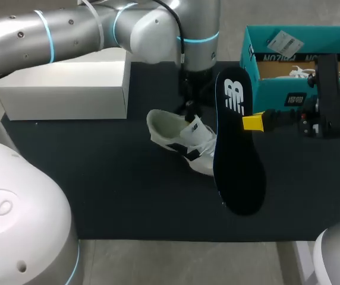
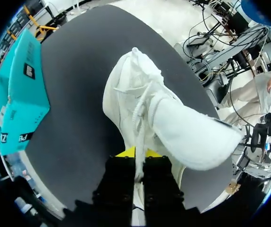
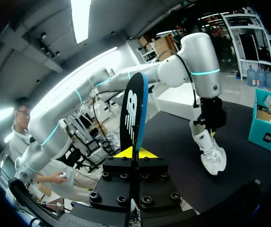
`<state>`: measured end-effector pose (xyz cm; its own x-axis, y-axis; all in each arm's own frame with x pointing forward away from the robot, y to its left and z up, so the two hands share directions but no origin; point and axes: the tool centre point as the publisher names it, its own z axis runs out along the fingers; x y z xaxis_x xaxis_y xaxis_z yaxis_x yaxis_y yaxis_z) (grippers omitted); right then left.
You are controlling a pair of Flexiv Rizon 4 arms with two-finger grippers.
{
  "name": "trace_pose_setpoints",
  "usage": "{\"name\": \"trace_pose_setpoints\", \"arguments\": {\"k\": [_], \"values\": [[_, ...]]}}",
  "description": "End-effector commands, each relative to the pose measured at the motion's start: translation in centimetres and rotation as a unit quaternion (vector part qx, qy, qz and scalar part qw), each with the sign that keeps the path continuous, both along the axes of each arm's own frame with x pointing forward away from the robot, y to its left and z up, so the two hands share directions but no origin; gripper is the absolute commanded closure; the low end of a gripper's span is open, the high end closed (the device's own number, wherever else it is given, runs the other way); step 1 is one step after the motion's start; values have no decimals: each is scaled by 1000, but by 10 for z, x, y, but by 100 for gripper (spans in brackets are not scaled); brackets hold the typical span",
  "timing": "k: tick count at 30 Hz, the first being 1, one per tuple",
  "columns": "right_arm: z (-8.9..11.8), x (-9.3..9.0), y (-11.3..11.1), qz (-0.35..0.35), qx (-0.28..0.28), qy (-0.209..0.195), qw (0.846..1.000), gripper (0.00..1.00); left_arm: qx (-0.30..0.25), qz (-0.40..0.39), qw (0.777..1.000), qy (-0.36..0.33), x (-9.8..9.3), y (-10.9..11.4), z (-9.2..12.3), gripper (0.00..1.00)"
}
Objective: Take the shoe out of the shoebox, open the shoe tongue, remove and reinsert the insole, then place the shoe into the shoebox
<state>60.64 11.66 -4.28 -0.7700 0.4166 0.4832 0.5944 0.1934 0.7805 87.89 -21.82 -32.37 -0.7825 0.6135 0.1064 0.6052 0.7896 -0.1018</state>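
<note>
The right hand (image 1: 254,122) pinches the black insole (image 1: 236,160) (logo end up) above the desk (image 1: 98,178); the left hand (image 2: 135,158) pinches the white shoe (image 2: 140,109) mid-desk.

The left arm (image 1: 69,29) reaches in over the table, wrist pointing down, the left gripper (image 2: 136,160) pinched on the shoe (image 2: 135,104). The right arm (image 1: 327,101) lies level, the right gripper (image 1: 254,122) clamped on the upright insole (image 1: 238,166).

White logo (image 1: 234,96) on the black insole (image 1: 239,163), upper middle of the head view, white block lettering (image 1: 275,57) and a small black label (image 1: 294,99) with white characters on the teal shoebox (image 1: 274,83), upper right, printed paper sticker (image 1: 284,43) on its flap, too small to read
</note>
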Motion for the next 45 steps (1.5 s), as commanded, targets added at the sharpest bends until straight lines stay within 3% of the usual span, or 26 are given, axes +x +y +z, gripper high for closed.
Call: {"name": "trace_pose_setpoints", "arguments": {"k": [1,5,8,27,32,45], "values": [[-2,-12,3,-45,42,-30,998,100,26,-403,904,138,8,-4,2,100],[-2,-12,3,-45,42,-30,998,100,0,-488,864,128,18,-3,9,100],[-2,-12,3,-45,42,-30,998,100,21,-513,850,118,23,-3,11,100],[-2,-12,3,-45,42,-30,998,100,53,-555,824,101,31,-6,13,100],[-2,-12,3,-45,42,-30,998,100,70,-551,826,99,34,-10,8,100],[-2,-12,3,-45,42,-30,998,100,66,-498,861,82,36,-14,6,100]]}}
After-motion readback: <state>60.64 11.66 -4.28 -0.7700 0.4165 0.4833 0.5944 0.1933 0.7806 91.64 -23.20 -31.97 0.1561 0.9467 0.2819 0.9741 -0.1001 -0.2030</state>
